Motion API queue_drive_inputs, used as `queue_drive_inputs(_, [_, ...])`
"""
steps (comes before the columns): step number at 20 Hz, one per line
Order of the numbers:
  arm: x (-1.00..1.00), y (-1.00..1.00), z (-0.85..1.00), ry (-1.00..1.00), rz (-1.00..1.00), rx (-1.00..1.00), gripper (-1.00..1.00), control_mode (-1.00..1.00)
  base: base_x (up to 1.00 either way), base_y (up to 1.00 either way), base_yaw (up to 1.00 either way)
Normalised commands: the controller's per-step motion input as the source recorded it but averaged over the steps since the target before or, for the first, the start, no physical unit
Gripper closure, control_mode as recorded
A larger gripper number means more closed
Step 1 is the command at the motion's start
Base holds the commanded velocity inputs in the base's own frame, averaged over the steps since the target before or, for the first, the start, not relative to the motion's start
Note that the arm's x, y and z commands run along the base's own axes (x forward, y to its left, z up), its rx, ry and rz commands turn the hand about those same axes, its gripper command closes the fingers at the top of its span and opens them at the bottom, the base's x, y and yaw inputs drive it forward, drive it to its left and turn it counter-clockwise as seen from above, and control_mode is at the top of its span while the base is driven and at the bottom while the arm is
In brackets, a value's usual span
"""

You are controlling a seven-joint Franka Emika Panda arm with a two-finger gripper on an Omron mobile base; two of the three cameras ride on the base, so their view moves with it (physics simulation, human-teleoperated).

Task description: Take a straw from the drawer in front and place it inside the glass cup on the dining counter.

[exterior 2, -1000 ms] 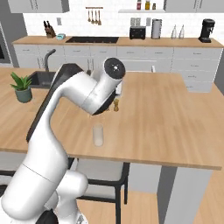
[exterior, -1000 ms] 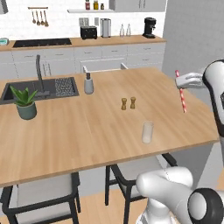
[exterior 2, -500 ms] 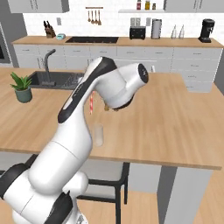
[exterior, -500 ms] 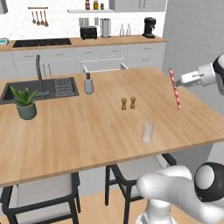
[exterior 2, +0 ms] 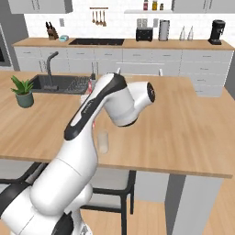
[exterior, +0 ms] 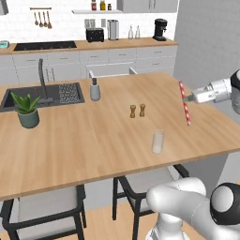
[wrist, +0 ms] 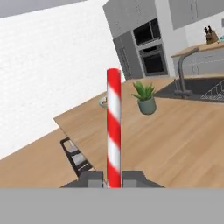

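1. Compared with half a second ago, we see the straw (exterior: 184, 102) has moved a bit away from the counter's right edge and the arm has swung, so in the right base view the elbow now sits more to the right above the dining counter (exterior 2: 193, 124).
2. The cup and shakers haven't budged between the frames.
3. In the left base view the gripper (exterior: 186, 98) reaches in horizontally from the right, out over the right-hand part of the counter, with the forearm heading off past the frame's right edge.
4. The fingers are pinched tight on the straw, gripping it around the middle. In the hand view the two dark tips sit snug either side of the straw (wrist: 113, 144).
5. The straw stands nearly upright, just slightly tilted, held in the air above the counter, not touching it as far as we can tell.
6. The straw is a thin straight stick with red and white candy stripes.
7. The glass cup (exterior: 158, 141) is a clear little cylinder standing near the counter's front edge, well apart from the straw, to its left and closer to us.
8. Two small wooden shakers (exterior: 137, 110) stand side by side near the counter's middle.
9. The counter is light-brown wood grain, smooth and flat.
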Motion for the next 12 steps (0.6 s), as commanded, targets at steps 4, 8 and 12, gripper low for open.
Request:
queue_drive_inputs(4, [0.07,0.18,-0.25,-0.21,0.00,0.07,1.00,-1.00,0.00,0.00,0.00])
queue_drive_inputs(8, [0.32,0.03,-0.27,-0.08,0.00,0.04,1.00,-1.00,0.00,0.00,0.00])
queue_drive_inputs(12, [0.38,0.00,-0.38,-0.01,0.00,0.00,1.00,-1.00,0.00,0.00,0.00])
